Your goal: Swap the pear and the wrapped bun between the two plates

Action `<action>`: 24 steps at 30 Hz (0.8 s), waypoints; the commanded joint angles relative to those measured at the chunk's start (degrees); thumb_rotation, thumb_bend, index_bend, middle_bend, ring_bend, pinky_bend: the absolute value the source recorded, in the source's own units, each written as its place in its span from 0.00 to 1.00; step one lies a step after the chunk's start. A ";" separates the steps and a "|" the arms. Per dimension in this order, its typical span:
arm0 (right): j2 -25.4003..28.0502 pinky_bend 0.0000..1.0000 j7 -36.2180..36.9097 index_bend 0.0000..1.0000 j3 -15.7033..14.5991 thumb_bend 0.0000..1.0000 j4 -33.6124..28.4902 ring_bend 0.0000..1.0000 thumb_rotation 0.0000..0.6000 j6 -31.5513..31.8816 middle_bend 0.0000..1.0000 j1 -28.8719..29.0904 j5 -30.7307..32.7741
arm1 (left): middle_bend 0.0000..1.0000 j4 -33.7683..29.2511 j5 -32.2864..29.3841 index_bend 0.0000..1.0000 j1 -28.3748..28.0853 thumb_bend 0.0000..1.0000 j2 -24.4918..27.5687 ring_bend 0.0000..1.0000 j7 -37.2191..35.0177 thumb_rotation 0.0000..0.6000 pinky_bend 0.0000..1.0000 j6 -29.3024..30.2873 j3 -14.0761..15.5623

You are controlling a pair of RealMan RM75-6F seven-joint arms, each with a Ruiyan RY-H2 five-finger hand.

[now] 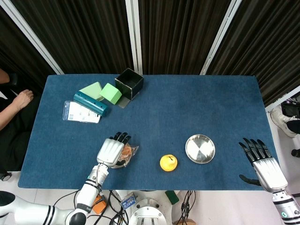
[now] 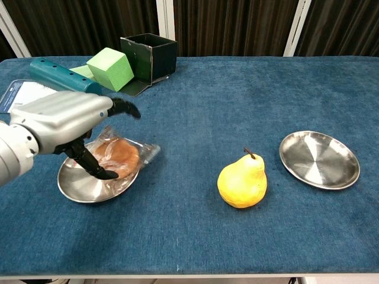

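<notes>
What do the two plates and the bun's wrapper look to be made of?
Left plate and right plate: apparently polished metal, likely stainless steel, given the silver sheen and bright reflections. The bun's wrapper: thin clear plastic film, by its look, crinkled and glossy, with the brown bun showing through. The left hand is over it.
</notes>
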 commanded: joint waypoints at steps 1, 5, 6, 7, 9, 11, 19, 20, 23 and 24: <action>-0.26 0.00 0.21 0.00 -0.05 0.24 -2.07 0.00 0.89 -3.34 0.00 3.24 -2.77 | 0.06 -3.91 3.97 0.11 1.40 0.00 3.54 0.04 -2.28 1.00 0.33 1.41 1.52; -0.24 0.00 -2.33 0.00 1.50 0.24 -8.29 0.00 0.89 -9.78 0.00 8.55 -3.96 | 0.06 -10.76 9.43 0.11 3.65 0.00 9.35 0.04 -2.62 1.00 0.32 4.71 4.15; -0.71 0.00 -2.69 0.00 2.15 0.24 -10.22 0.00 0.89 -12.41 0.00 10.39 -3.65 | 0.06 -12.42 11.61 0.11 4.47 0.00 11.11 0.04 -2.63 1.00 0.32 6.15 5.00; -1.18 0.00 -3.19 0.00 2.84 0.24 -11.86 0.00 0.89 -15.05 0.00 11.99 -2.68 | 0.06 -13.74 13.54 0.11 5.31 0.00 12.72 0.04 -2.82 1.00 0.32 7.33 5.91; -3.06 0.00 -5.36 0.00 4.90 0.24 -14.74 0.00 0.89 -21.32 0.00 15.61 0.85 | 0.06 -15.92 17.24 0.11 7.25 0.00 16.00 0.04 -3.44 1.00 0.32 9.80 7.71; -6.50 0.00 -9.28 0.00 7.29 0.24 -15.70 0.00 0.89 -26.86 0.00 18.81 5.55 | 0.06 -17.03 19.48 0.11 8.99 0.00 18.56 0.04 -4.18 1.00 0.32 11.55 8.99; -18.30 0.00 -20.88 0.00 10.59 0.24 -13.82 0.00 0.89 -40.39 0.00 27.35 24.14 | 0.06 -16.32 20.77 0.11 12.31 0.00 23.09 0.04 -9.25 1.00 0.32 12.16 9.38; -19.26 0.00 -22.53 0.00 10.28 0.24 -13.53 0.00 0.89 -40.82 0.00 27.99 25.66 | 0.06 -16.07 20.89 0.11 12.62 0.00 23.47 0.04 -10.09 1.00 0.32 11.99 9.23; -21.06 0.00 -25.79 0.00 9.66 0.24 -13.00 0.00 0.89 -40.22 0.00 28.87 28.31 | 0.06 -15.59 21.20 0.11 13.25 0.00 24.35 0.04 -11.47 1.00 0.32 11.53 8.85; -21.46 0.00 -26.51 0.00 9.48 0.24 -12.81 0.00 0.89 -39.88 0.00 29.03 28.90 | 0.06 -15.49 21.26 0.11 13.42 0.00 24.56 0.04 -11.73 1.00 0.32 11.37 8.74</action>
